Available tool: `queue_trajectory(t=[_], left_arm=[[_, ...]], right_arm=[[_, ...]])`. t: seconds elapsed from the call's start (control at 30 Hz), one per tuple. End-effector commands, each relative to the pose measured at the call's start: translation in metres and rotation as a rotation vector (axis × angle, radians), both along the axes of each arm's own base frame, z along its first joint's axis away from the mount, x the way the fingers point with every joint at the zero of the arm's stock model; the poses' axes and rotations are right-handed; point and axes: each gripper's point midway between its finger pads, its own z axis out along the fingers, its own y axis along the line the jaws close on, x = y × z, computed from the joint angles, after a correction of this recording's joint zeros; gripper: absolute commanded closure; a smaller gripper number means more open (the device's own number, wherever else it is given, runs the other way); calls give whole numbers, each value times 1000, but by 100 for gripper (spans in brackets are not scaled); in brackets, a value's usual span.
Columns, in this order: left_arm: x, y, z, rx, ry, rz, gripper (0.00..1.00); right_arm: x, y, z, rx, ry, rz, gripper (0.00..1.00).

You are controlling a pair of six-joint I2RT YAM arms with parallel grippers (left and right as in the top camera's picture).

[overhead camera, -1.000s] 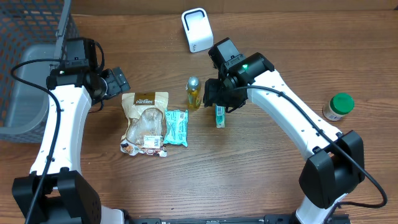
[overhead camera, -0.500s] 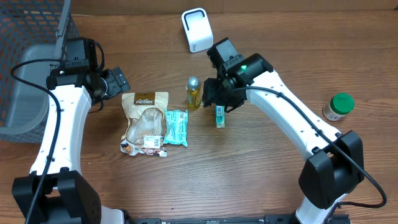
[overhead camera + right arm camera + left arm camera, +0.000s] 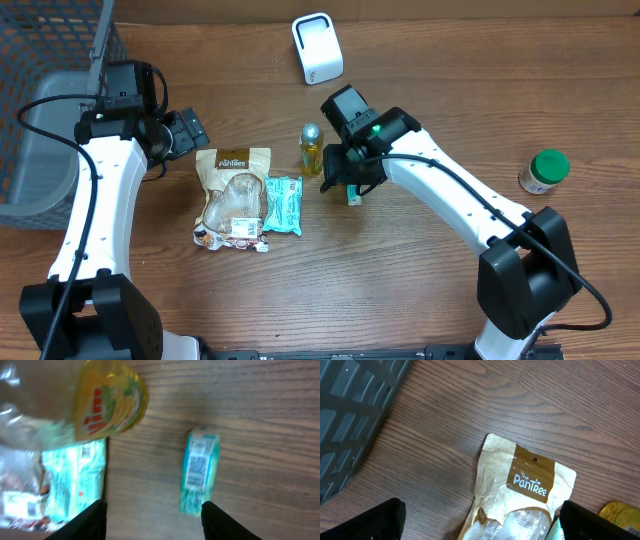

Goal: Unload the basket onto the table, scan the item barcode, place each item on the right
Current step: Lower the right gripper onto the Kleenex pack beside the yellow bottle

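Wooden counter [image 3: 400, 295] carries a white scanner [image 3: 317, 47] at its far edge. The right end effector [image 3: 343, 180] hangs open, gripping nothing, over a small teal box [image 3: 200, 467]. The box lies barcode-up just beside a yellow bottle [image 3: 107, 402]. The left end effector [image 3: 480, 530] stands wide open and empty above a brown pouch [image 3: 525, 485], near a grey bin [image 3: 40, 150].
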Motion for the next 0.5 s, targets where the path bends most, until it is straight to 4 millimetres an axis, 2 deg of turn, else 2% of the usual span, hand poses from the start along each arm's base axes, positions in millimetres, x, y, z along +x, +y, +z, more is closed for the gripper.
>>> queue_trajectory(t=[0.0, 0.2, 0.47], left_arm=[[3, -1, 8, 1, -24, -10, 0], [3, -1, 8, 1, -24, -10, 1], [3, -1, 8, 1, -24, -10, 1]], right_arm=[[4, -10, -4, -46, -43, -24, 42], [5, -13, -23, -52, -62, -28, 42], [5, -29, -46, -117, -100, -50, 42]])
